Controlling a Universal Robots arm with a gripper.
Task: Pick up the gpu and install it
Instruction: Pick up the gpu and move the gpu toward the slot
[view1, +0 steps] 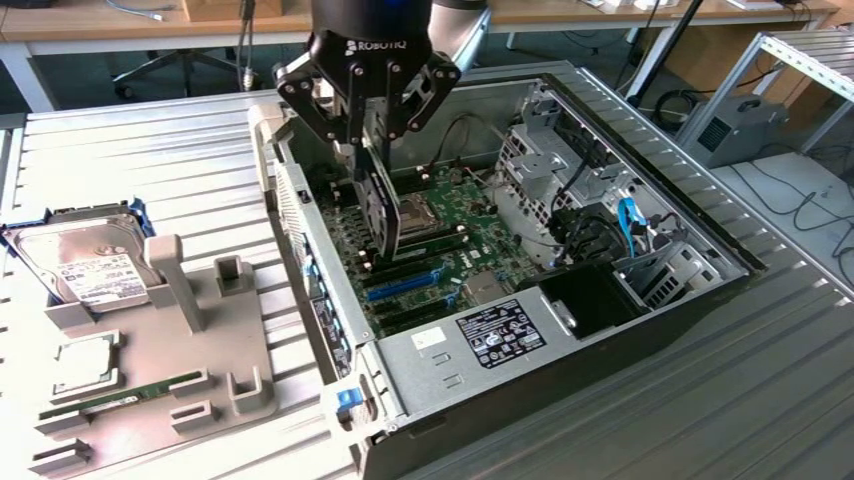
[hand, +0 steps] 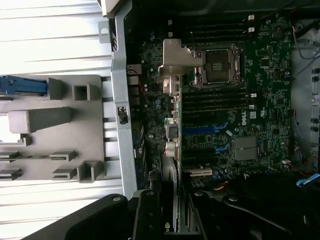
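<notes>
The gpu (view1: 384, 215), a slim dark card, hangs edge-down from my gripper (view1: 374, 150), which is shut on its upper edge. It is over the open computer case (view1: 314, 300), still well above the motherboard (view1: 461, 235) and near the case's rear wall. In the wrist view I see the gpu (hand: 170, 150) edge-on, with its pale metal bracket (hand: 176, 60) at the far end. It runs out from between my gripper (hand: 172, 222) fingers. Blue expansion slots (view1: 407, 283) lie below the card's lower edge; the blue slots (hand: 205, 129) sit to one side of it.
A grey fixture tray (view1: 174, 330) on the exterior view's left holds a hard drive (view1: 87, 265), a processor chip (view1: 83, 362) and a green memory stick (view1: 127, 392). Inside the case are a power supply (view1: 487, 335), a drive cage (view1: 547, 160) and loose cables (view1: 627, 225).
</notes>
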